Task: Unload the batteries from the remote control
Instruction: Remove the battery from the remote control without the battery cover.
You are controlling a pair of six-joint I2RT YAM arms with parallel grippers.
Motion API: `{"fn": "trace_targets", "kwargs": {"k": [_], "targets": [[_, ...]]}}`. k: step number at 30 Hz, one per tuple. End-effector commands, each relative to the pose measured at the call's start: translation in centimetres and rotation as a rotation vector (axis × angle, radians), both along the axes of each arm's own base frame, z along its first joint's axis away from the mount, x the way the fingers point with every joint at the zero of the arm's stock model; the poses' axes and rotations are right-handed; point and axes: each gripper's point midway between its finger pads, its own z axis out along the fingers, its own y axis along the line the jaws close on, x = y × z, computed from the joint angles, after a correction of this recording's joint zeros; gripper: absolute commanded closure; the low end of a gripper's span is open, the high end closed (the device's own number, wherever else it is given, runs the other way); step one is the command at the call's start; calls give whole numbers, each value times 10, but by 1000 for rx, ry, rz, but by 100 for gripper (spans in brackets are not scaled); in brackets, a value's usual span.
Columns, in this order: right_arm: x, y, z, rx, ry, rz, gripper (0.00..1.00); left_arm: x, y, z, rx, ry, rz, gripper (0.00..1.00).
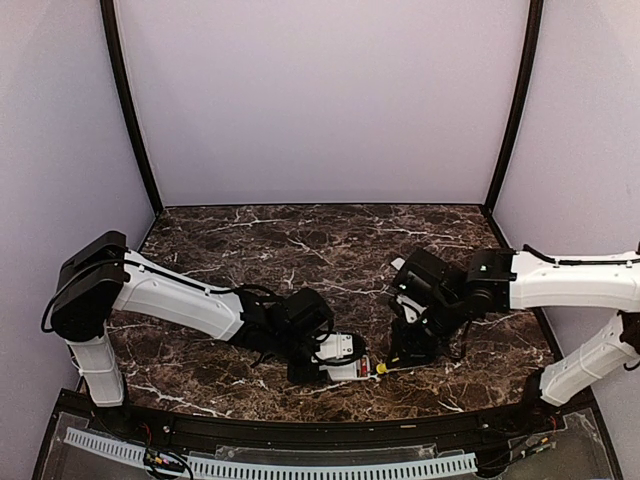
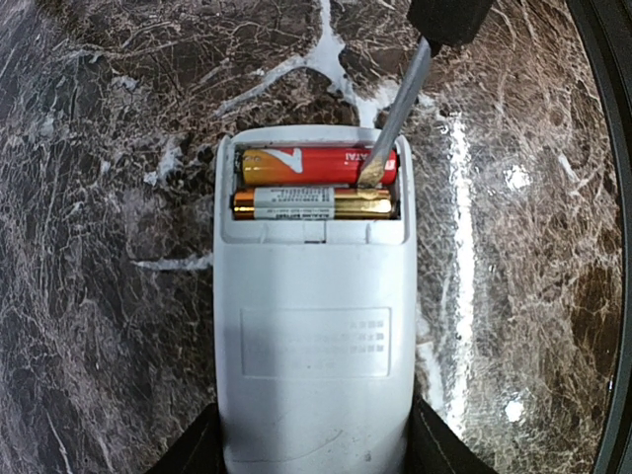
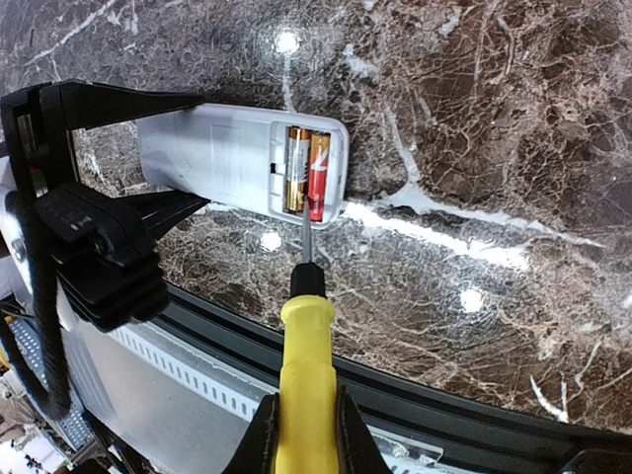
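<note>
A white remote control (image 2: pixel 314 326) lies back-up on the marble table with its battery bay open. Two batteries sit side by side in the bay: a red one (image 2: pixel 316 165) at the far side and a gold one (image 2: pixel 311 203) nearer. My left gripper (image 2: pixel 311 456) is shut on the remote's near end. My right gripper (image 3: pixel 304 434) is shut on a yellow-handled screwdriver (image 3: pixel 304 365). Its metal tip (image 2: pixel 375 168) rests on the right end of the red battery. The remote (image 3: pixel 237 163) and batteries (image 3: pixel 308 170) also show in the right wrist view, and the remote (image 1: pixel 345 355) in the top view.
The dark marble table (image 1: pixel 320 260) ends at a black front rim (image 3: pixel 444 395) close under the screwdriver, with a white slotted strip (image 1: pixel 300 465) below. Purple walls enclose the sides and back. The two arms meet near the front middle.
</note>
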Motion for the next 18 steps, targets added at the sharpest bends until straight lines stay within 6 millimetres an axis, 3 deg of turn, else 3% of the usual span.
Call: {"fn": "trace_targets", "kwargs": {"k": [1, 13, 18], "targets": [[10, 8, -17, 152, -48, -59, 100, -12, 1, 5, -9, 26, -29, 64], [12, -5, -13, 471, -84, -139, 100, -12, 2, 0, 4, 27, -27, 64], [15, -8, -1, 554, -121, -155, 100, -12, 3, -1, 9, 27, -26, 64]]}}
